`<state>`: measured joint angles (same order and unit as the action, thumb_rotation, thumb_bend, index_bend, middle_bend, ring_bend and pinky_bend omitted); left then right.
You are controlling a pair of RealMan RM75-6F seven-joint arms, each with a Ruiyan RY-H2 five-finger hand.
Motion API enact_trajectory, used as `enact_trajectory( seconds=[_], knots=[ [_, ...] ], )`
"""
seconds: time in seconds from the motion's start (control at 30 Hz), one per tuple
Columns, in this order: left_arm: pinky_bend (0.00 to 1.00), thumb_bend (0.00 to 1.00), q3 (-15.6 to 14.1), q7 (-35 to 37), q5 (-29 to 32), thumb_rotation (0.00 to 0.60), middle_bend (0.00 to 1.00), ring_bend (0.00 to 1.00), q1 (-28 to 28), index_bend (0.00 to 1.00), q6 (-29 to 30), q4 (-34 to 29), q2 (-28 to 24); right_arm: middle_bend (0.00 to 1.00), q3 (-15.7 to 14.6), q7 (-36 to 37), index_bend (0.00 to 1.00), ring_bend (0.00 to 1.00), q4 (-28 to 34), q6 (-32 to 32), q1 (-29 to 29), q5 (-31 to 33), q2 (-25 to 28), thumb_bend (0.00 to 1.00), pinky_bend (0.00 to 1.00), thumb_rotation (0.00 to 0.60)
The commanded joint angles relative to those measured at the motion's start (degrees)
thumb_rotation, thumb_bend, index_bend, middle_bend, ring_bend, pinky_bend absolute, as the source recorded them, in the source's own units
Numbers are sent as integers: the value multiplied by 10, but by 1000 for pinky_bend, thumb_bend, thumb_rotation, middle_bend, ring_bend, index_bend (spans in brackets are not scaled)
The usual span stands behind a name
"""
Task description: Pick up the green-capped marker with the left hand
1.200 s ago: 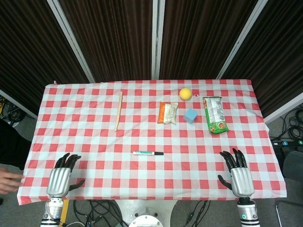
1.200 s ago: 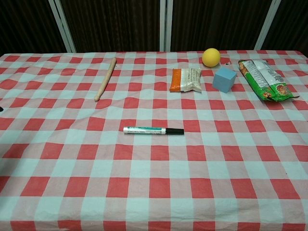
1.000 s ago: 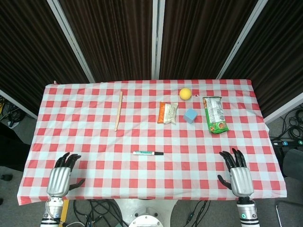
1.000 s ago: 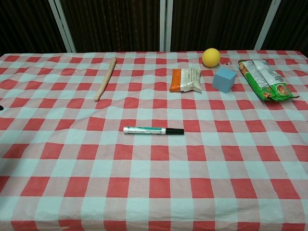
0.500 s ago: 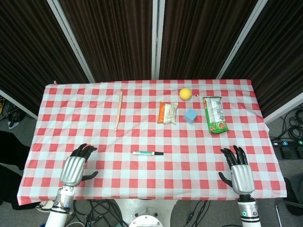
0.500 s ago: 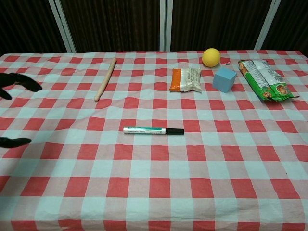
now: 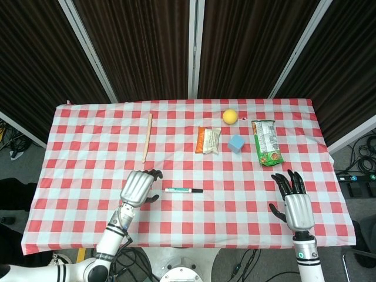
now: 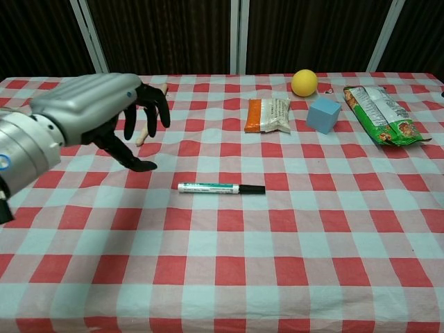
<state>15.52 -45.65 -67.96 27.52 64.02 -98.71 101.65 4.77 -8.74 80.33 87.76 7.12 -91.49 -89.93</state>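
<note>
Left hand [image 8: 97, 114] is held above the worktop [image 8: 291, 277] just left of the green-capped marker [image 8: 220, 188], fingers [image 8: 149, 104] apart, nothing gripped. Right hand [image 7: 296, 208] is spread, empty.

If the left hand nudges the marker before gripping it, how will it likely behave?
The marker is a slim, round cylinder lying flat on the cloth, so it will probably roll away if bumped sideways. It looks rigid and light, so the left hand, fingers apart beside it, should lift it easily. Its smooth barrel may slip in a loose pinch.
</note>
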Motion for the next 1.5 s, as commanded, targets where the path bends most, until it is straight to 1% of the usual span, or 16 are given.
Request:
enact_trajectory(
  seconds=[0.03,0.1,0.23,0.4,0.53,0.63,0.77,0.9,1.07,1.33,1.5],
  knots=[
    [770,160,14,-90,85,600,497,696,55,430,-16,34,56,180,0,1,180,0,-2,-2,1,3,-1,61,0,600],
    [788,162,17,-122,117,600,498,712,75,430,-11,50,78,180,-2,4,180,0,-4,-4,1,6,-3,61,0,600],
    [801,163,26,-162,169,600,498,721,111,430,-5,76,111,180,-4,9,180,0,-8,-3,0,7,-5,61,0,600],
    [804,163,32,-180,197,600,498,723,148,430,2,110,140,181,-8,16,180,0,-12,-2,1,5,-8,61,0,600],
    [806,166,31,-188,202,600,498,724,170,431,11,141,153,181,-10,19,181,0,-14,-3,2,4,-11,61,0,600],
    [808,170,30,-190,217,600,499,727,180,437,12,155,159,181,-12,20,180,0,-17,-3,2,4,-13,61,0,600],
    [818,182,17,-202,223,600,513,740,193,458,16,183,164,182,-14,21,180,0,-21,-5,4,4,-16,61,0,600],
    [823,191,12,-214,251,600,521,751,201,469,16,198,170,182,-16,24,181,0,-24,-4,4,4,-19,61,0,600],
    [827,207,14,-214,274,600,529,757,209,479,18,199,171,182,-16,26,180,0,-26,-2,3,3,-19,61,0,600],
    [831,271,8,-208,284,600,553,773,219,506,22,201,170,182,-17,27,180,0,-28,-2,4,5,-20,61,0,600],
    [831,285,5,-211,297,600,557,778,227,511,22,206,170,182,-17,26,180,0,-27,-1,4,4,-20,61,0,600]
  ],
)
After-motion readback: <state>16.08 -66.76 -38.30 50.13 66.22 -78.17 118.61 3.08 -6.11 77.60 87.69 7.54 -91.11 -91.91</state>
